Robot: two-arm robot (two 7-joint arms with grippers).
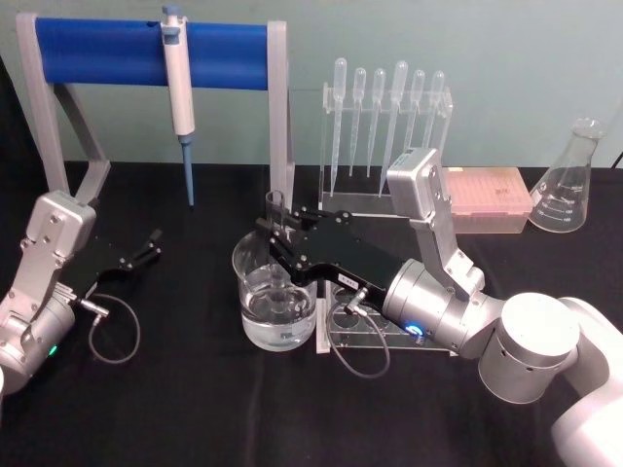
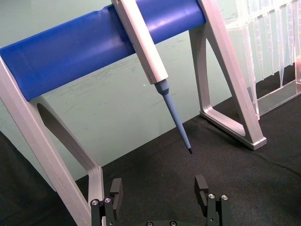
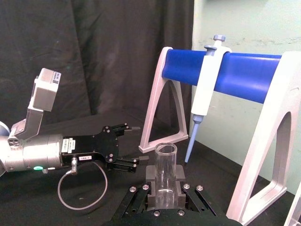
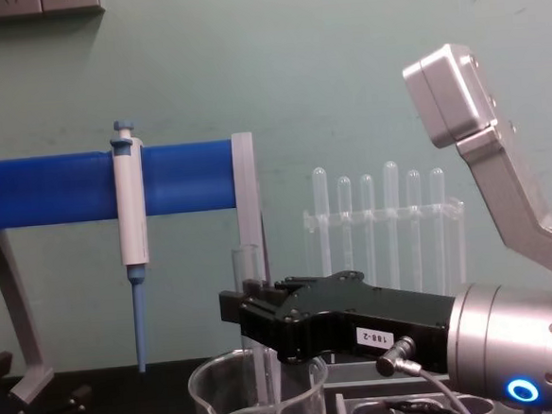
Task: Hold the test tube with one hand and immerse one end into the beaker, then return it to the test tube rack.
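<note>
Soft, even light from overhead fills all 4 views. It is bright on the pale green wall [image 4: 342, 70] and swallowed by the black worktop [image 1: 195, 409], where shadows barely show. Small white glints mark the beaker [image 1: 275, 309] and the conical flask [image 1: 568, 185] at the worktop's far right corner. A broad sheen runs along the blue bar [image 2: 94, 42]. A blue ring light [image 4: 521, 390] glows on the right wrist and a green lamp [image 1: 51, 350] on the left.

The left black pincer [image 2: 159, 189] is holding its fingers spread wide above black cloth [image 2: 244, 188]. Just ahead of it, a white pipettor with a blue tapered tip [image 2: 141, 47] is hanging from a blue-padded grey metal stand [image 2: 70, 52].
</note>
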